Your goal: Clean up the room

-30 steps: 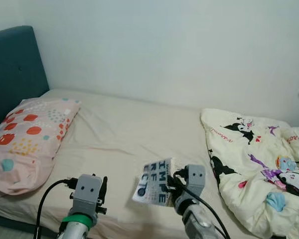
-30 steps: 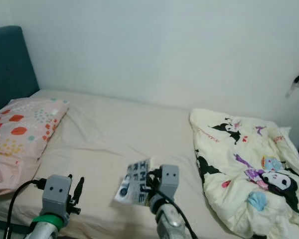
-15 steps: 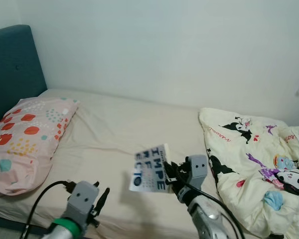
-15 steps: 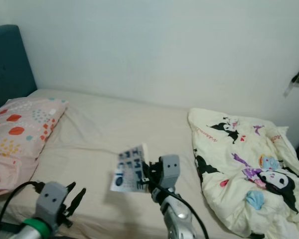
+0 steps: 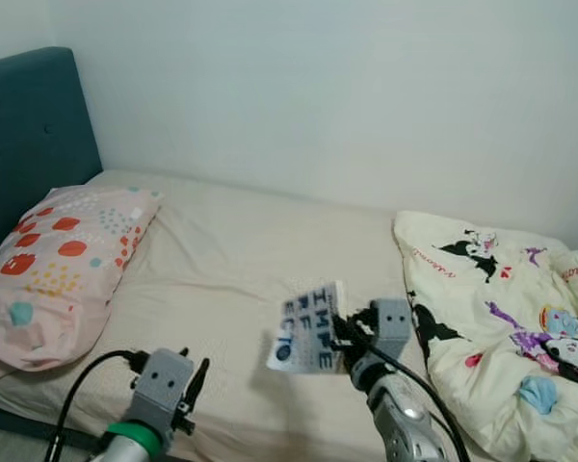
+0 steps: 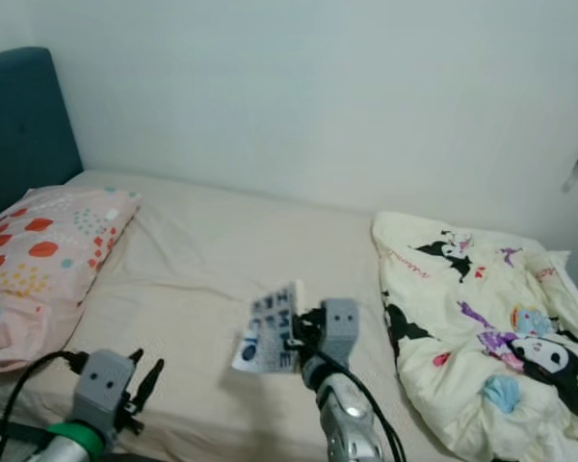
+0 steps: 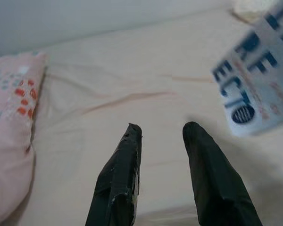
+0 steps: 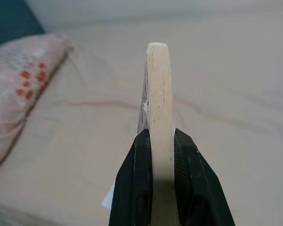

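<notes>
While the pillow [image 5: 53, 265] lies at nine o'clock, the left gripper [image 7: 162, 136] hovers with jaws apart over the bed [image 5: 231, 260]; the right gripper [image 8: 160, 141] clamps a book [image 5: 308, 327] reading "IMPE… RF… ECTO"; blanket [image 5: 501, 318] at three o'clock.

book [image 7: 257, 75] cover blurred, edge-cropped

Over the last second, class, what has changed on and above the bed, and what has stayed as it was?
The right gripper keeps the book clamped above the bed; half a second ago it rode a little higher. The left gripper stays open and empty. The pillow and the cartoon quilt lie unchanged.
</notes>
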